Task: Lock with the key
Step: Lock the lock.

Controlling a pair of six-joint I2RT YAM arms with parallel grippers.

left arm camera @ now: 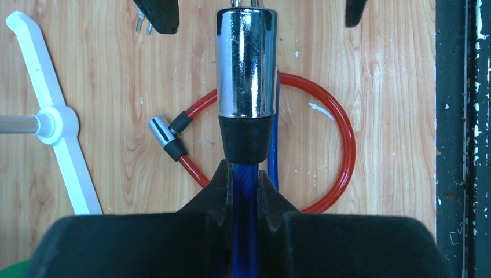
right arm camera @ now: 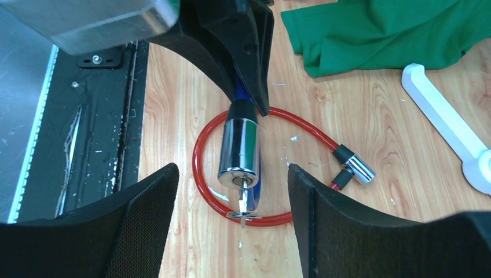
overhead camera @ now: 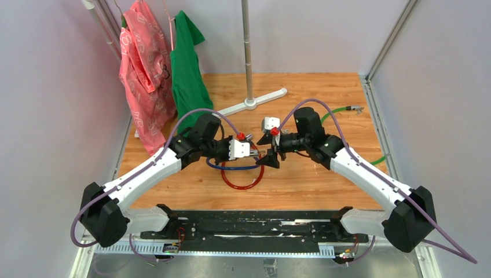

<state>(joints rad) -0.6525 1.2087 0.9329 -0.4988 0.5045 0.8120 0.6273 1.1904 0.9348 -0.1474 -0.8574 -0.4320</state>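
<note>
Key sits in the keyhole on the end face of the chrome lock barrel: blade in, bow sticking out. It's tiny, flat and silvery. The barrel hangs above the red loop, over the middle of the table.

Your left gripper is clamped tight on the blue cable, right behind the barrel's black rubber collar. Your right gripper is spread wide and carries nothing. Its padded fingers flank the key end of the barrel with a gap on each side, no contact.

Below them, the red cable lies flat on the wood in a glossy loop. Its ends join at its own small chrome barrel with black sleeves.

Surface is a pale wood-grain board with white flecks and scratches. A black metal rail runs along the near edge. A white plastic stand foot sits toward the far edge, with a metal pole rising from it. A green cloth and a pink patterned garment hang at the far left corner, and the green hem lies on the board. A thin green cable is near the far right corner. Walls are plain and pale, with aluminium frame posts.
</note>
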